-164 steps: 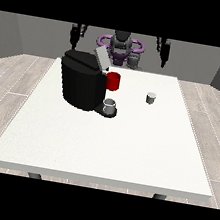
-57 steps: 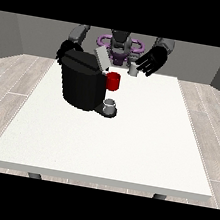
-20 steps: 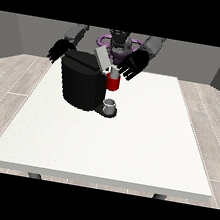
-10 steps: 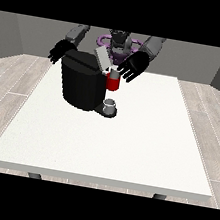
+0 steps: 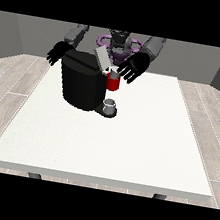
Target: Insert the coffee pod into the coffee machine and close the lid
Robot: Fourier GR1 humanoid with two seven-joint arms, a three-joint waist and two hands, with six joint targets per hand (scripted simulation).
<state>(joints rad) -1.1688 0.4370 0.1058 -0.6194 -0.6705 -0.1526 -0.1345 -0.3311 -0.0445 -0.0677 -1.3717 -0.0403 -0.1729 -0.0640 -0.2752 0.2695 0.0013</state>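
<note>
My hand at the view's right [image 5: 133, 66] hangs just above the red front [image 5: 113, 83] of the coffee machine [image 5: 83, 83], fingers spread and pointing down; whether it holds the coffee pod I cannot tell, but the pod itself shows grey at the top of the red front, by the fingers. My hand at the view's left [image 5: 56, 52] hovers open beside the machine's upper left corner. The grey lid [image 5: 102, 59] stands tilted up. A small cup [image 5: 110, 105] sits below the spout, on the machine's black drip tray.

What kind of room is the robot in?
Probably a plain test room set up like a small coffee corner: a big white table, a black coffee machine with a cup under it, a grey wood-look floor and bare grey walls.
</note>
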